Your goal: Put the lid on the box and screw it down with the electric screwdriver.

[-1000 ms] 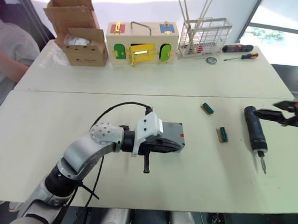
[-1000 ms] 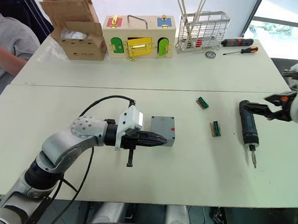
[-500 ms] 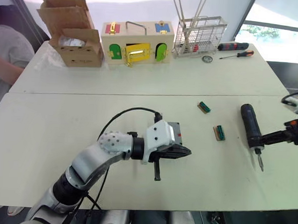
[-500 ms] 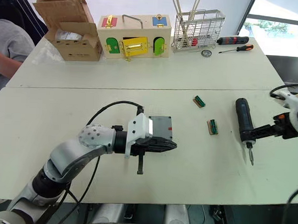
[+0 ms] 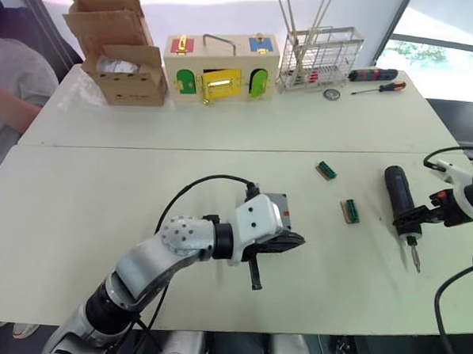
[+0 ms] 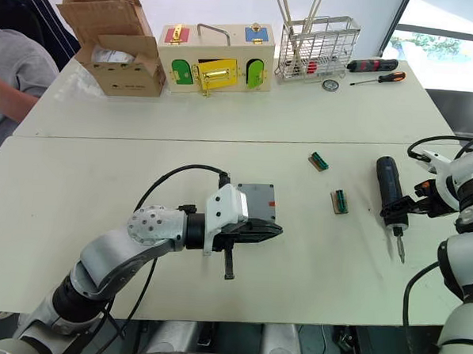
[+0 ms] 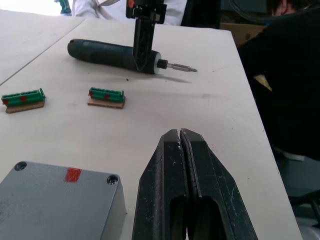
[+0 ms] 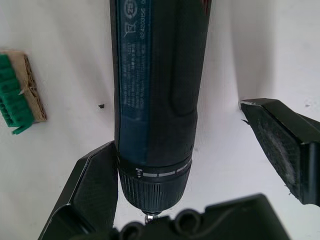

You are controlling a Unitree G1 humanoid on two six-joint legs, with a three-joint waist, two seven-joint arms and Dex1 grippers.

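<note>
Right end effector [image 8: 200, 165] gapes wide around the electric screwdriver [image 5: 401, 205], gripping nothing; screwdriver lies on the table [image 5: 76, 208], well right of the box [image 6: 256, 203]. Left end effector [image 7: 184, 165], fingers pressed together, empty, beside the box.

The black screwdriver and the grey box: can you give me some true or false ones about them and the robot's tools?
1. The electric screwdriver lies flat on the table. True.
2. The right tool is shut tight on it. False: its fingers stand open, either side of the body.
3. The left tool is shut. True.
4. The box sits on the far table by the wire rack. False: it is on the near table, beside the left tool.
</note>
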